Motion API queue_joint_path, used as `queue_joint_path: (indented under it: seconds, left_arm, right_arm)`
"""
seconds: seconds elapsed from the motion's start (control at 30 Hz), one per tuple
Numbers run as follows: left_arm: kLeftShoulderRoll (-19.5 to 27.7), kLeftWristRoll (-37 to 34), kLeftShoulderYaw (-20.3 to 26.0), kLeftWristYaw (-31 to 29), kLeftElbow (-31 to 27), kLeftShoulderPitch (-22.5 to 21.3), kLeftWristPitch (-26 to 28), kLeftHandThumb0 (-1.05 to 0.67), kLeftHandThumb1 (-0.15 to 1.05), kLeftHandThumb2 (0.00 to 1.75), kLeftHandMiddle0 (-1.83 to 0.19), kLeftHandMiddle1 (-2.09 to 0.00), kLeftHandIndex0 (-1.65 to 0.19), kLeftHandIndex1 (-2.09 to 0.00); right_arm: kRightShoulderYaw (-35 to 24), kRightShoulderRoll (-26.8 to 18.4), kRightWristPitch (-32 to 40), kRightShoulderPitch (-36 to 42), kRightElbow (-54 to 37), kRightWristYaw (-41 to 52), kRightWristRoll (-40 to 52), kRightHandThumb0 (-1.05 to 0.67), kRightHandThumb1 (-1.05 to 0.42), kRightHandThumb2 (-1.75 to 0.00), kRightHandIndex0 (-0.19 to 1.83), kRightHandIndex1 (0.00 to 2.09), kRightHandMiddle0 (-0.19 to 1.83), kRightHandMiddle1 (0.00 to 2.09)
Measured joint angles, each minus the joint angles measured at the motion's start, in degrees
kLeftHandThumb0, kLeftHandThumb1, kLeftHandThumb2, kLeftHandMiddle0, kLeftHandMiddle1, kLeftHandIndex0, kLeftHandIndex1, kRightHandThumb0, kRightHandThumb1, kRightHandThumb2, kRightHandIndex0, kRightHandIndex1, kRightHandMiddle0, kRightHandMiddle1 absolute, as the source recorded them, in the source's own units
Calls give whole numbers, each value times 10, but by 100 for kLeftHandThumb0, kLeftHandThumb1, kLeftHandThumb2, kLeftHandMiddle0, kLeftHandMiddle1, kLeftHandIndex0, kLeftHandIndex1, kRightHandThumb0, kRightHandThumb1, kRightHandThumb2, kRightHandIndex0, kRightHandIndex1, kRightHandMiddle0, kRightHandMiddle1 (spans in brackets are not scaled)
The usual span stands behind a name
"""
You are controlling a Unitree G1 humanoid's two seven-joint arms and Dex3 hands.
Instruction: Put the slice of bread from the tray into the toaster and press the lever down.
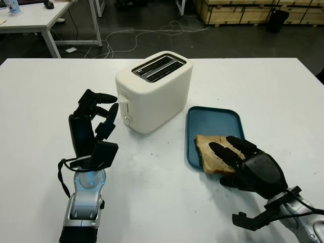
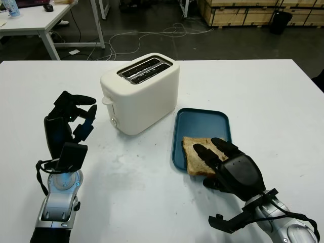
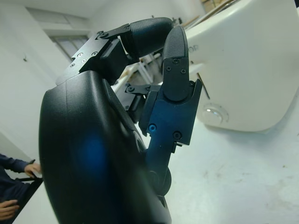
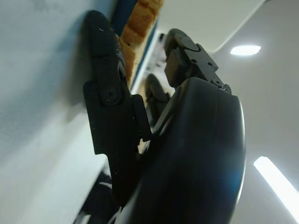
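On your white table (image 1: 45, 91), the right hand (image 1: 243, 159) closes on the toasted bread slice (image 1: 208, 152) overhanging the blue tray (image 1: 215, 121); the left hand (image 1: 93, 121), curled and empty, hovers beside the cream toaster (image 1: 157, 93).

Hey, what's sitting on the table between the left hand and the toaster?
Nothing: in the left eye view, bare white table separates the left hand from the toaster.

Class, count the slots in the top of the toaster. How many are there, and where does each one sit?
2. Both are long parallel openings in the top of the cream plastic toaster: one slot toward the table's far edge, the other slot beside it, nearer the blue tray.
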Motion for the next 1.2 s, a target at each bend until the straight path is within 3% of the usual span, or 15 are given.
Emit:
queue_joint_path:
  seconds: [0.07,0.1,0.13,0.2,0.27,0.47,0.73,0.93,1.2]
  left_arm:
    - [0,0,0,0,0,0,-2,-44,92,36,-64,-162,-56,-126]
    - [0,0,0,0,0,0,-3,-44,92,36,-64,-162,-56,-125]
    - [0,0,0,0,0,0,-3,-44,92,36,-64,-162,-56,-126]
    - [0,0,0,0,0,0,-3,-44,92,36,-64,-163,-56,-126]
    - [0,0,0,0,0,0,-3,-45,92,36,-64,-163,-56,-126]
    - [0,1,0,2,0,0,-3,-46,92,36,-65,-162,-57,-126]
    - [-1,2,0,6,0,0,-3,-45,92,35,-65,-162,-57,-126]
    - [-1,3,0,5,0,0,-3,-46,92,36,-64,-161,-56,-125]
    - [-1,7,-1,9,0,0,-3,-47,92,36,-65,-161,-57,-127]
  right_arm:
    - [13,-6,-1,-5,13,-29,-6,-43,-92,-18,59,138,100,9]
    - [17,-8,-1,-5,15,-35,-7,-43,-92,-18,55,156,100,25]
    - [21,-9,-1,-6,15,-39,-7,-44,-92,-19,53,167,85,68]
    - [26,-12,0,-10,15,-46,-7,-44,-92,-23,51,173,58,128]
    - [29,-13,3,-11,14,-51,-10,-44,-92,-23,51,174,52,145]
    - [37,-32,7,-11,5,-51,-17,-41,-92,-30,55,175,50,152]
    - [37,-34,-7,-11,3,-75,-5,-37,-92,-21,56,175,58,146]
    - [12,-41,-60,-45,7,-109,39,-33,-92,-19,60,175,44,165]
    - [-30,-54,-108,-143,28,-101,104,-33,-92,-12,69,175,76,119]
